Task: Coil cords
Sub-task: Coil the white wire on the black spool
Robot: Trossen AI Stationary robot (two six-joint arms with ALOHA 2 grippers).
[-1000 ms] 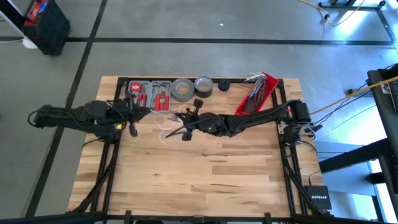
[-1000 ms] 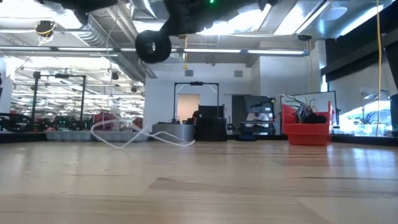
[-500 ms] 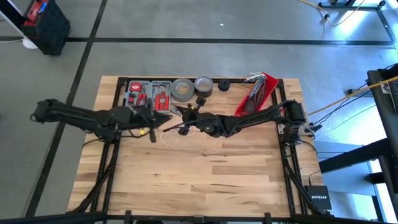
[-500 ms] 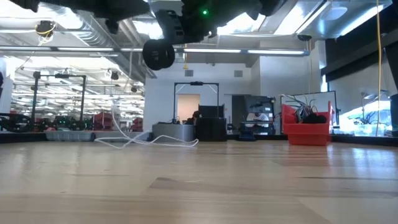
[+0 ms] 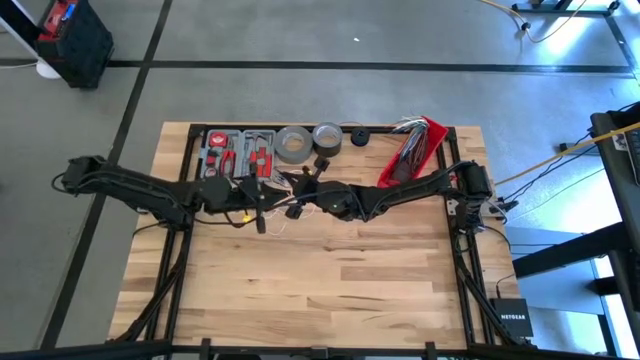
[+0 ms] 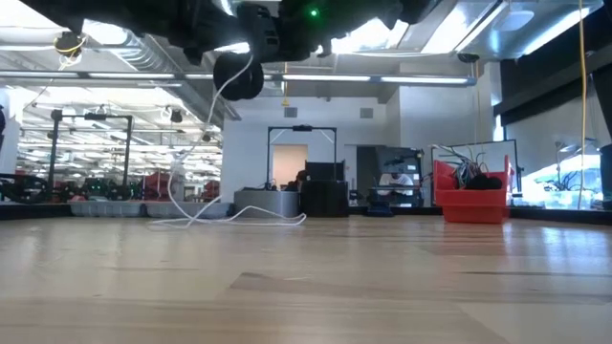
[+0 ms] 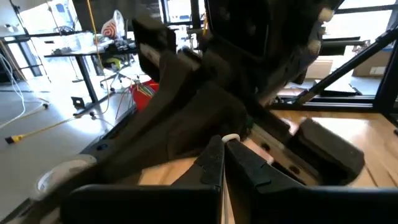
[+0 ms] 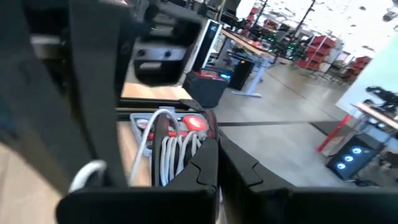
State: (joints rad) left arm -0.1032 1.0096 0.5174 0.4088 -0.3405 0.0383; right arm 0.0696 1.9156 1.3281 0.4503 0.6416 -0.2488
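Note:
The thin white cord (image 6: 229,219) lies partly on the table near its far middle. One strand (image 6: 196,143) rises from it to my two grippers, which meet above it. My left gripper (image 5: 262,212) is shut on a small bend of the cord (image 7: 231,138). My right gripper (image 5: 292,208) is shut beside several looped strands of the cord (image 8: 169,152). In the high view the arms hide most of the cord. My left gripper pinches a small bend of the cord (image 7: 231,138) between its two fingertips, clear of the table. My right arm stands close in front of it. My right gripper holds several looped strands of the cord (image 8: 177,149) at its fingers. One finger (image 8: 202,165) hides the place of contact. The strands hang slack below it.
A grey and red tool tray (image 5: 240,150), two grey tape rolls (image 5: 293,145) (image 5: 327,136) and a red bin of wires (image 5: 415,148) stand along the far edge. The table's near half (image 5: 330,280) is bare wood.
My left gripper has gone toward the table's right edge until it meets my right gripper. A strand of the cord that lay low on the table now rises to the grippers, while the rest stays on the wood.

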